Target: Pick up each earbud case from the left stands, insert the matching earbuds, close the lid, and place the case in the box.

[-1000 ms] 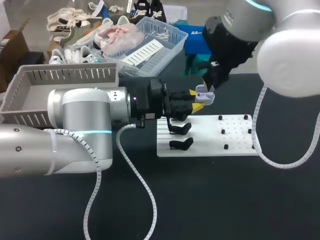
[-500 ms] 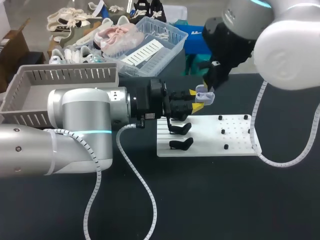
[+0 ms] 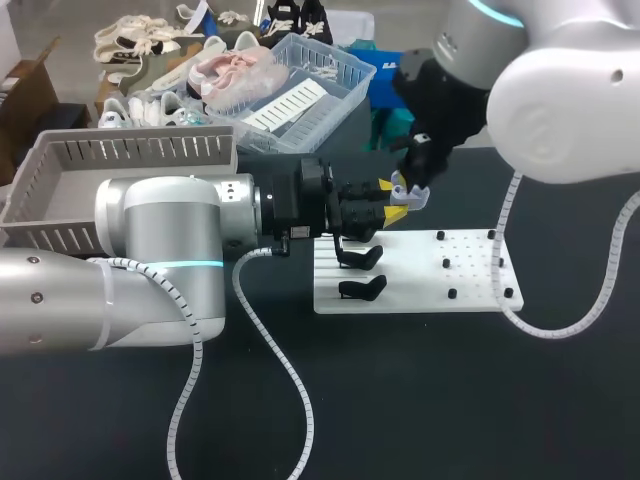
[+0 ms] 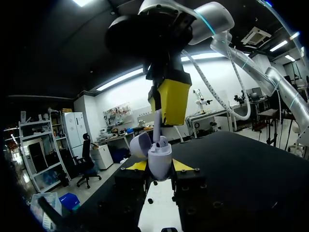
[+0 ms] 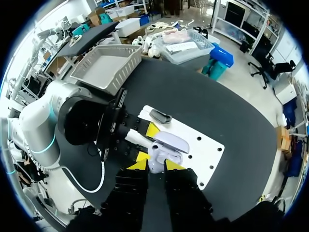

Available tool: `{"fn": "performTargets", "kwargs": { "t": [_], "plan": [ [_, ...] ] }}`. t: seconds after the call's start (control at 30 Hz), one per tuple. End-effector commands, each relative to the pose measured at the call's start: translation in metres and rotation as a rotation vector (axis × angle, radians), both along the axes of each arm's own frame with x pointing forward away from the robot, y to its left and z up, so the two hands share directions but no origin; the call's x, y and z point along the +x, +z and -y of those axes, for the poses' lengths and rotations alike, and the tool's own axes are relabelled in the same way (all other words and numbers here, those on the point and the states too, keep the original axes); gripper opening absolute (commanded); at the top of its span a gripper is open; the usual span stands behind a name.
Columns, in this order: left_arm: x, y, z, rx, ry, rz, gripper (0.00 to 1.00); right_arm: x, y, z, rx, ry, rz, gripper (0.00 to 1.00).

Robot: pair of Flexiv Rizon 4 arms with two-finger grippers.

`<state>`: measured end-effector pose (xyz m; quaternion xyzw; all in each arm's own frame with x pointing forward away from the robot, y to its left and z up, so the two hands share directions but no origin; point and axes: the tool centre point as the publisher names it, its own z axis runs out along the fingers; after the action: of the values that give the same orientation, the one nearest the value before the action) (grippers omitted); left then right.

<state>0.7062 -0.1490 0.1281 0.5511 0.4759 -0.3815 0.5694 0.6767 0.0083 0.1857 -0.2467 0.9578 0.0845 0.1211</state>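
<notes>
Left gripper [image 4: 159, 167] — fingers narrowed onto the earbud case [image 4: 161, 158], clamping it from two sides, with the lid [image 4: 139, 144] tipped open.
Right gripper [image 4: 168, 100] — directly above the case, tips pinched close on a white earbud [image 4: 158, 126] whose lower end sits in the case's mouth.
White stand board [image 3: 420, 275] lies beneath both grippers.
Grey box [image 3: 120, 165] is well apart, back beside the left arm.
</notes>
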Motion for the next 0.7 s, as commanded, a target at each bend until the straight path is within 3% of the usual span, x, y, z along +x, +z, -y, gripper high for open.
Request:
{"fn": "performTargets", "kwargs": {
  "t": [0.03,0.7],
  "plan": [
    [-0.0002,-0.0006,0.0007,-0.001,0.004,0.002,0.00,0.0038,-0.0006,-0.0046,-0.008,0.011,-0.013,0.00],
    [-0.0002,-0.0006,0.0007,-0.001,0.004,0.002,0.00,0.0055,-0.0034,-0.0061,-0.011,0.021,-0.017,0.00]
  ]
}}
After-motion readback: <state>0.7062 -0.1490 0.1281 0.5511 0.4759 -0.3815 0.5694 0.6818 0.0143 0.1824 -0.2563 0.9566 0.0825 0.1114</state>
